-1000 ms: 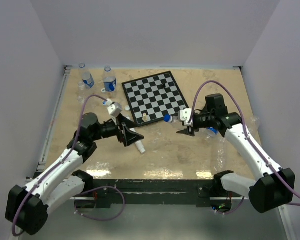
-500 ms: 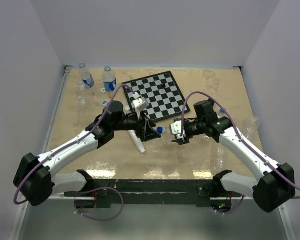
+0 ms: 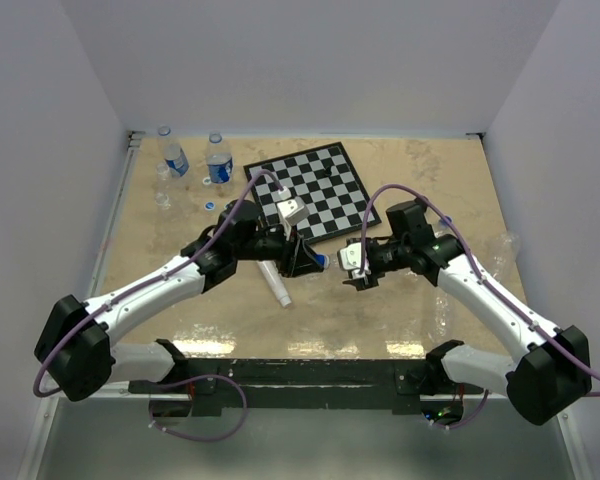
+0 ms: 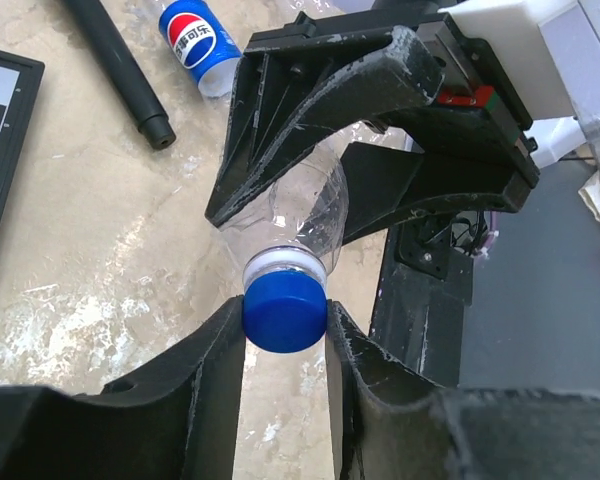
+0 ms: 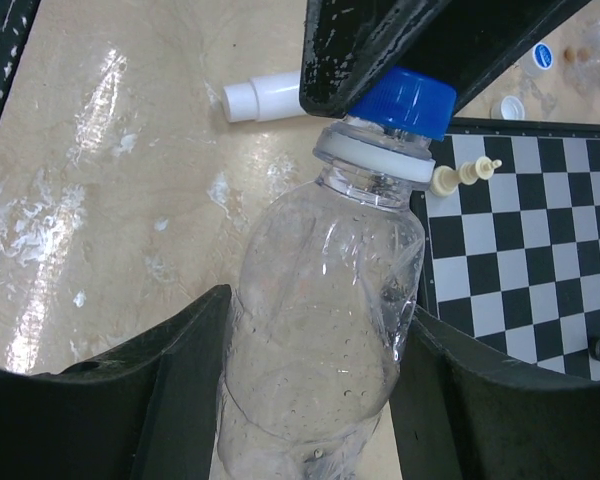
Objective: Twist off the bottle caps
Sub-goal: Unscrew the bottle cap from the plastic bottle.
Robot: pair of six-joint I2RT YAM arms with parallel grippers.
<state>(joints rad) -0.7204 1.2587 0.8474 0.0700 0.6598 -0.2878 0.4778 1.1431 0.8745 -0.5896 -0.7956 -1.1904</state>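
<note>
Pinching with the left claw (image 4: 285, 320): narrowed almost shut, both black fingers (image 4: 215, 360) pressed against opposite sides of a small round blue plastic screw cap (image 4: 283, 308). Clamped in the right claw (image 5: 320, 308): a small clear plastic bottle (image 5: 325, 250), no label, its body squeezed between two part-spread fingers (image 5: 170, 390), neck aimed at the left claw. Both claws tip to tip in the air above the table, the blue plastic screw cap seated on the neck, a white collar ring just behind it.

Counted:
- Two claws.
- One clear plastic bottle aloft between them.
- Two upright blue-labelled bottles (image 3: 175, 157), well behind and left of the left claw, near the rear wall.
- One lying bottle with a red-white-blue round logo (image 4: 195, 40), on the table past the right claw.
- One loose blue cap (image 3: 209, 206), left of the left claw.
- One black stick (image 4: 115, 65), close to the logo bottle.
- One white stick (image 3: 276, 284), lying just under the left claw.
- One black-and-white chessboard (image 3: 315, 185), its near edge just behind both claws.
- One pale chess piece (image 5: 465, 175), on that edge, close by the cap.

Faint clear plastic (image 3: 507, 245) right of the right arm, too blurred to count. Bare beige stone-patterned tabletop (image 3: 380, 310) from the claws forward to the black front rail (image 3: 310, 372). Side walls well apart from both claws.
</note>
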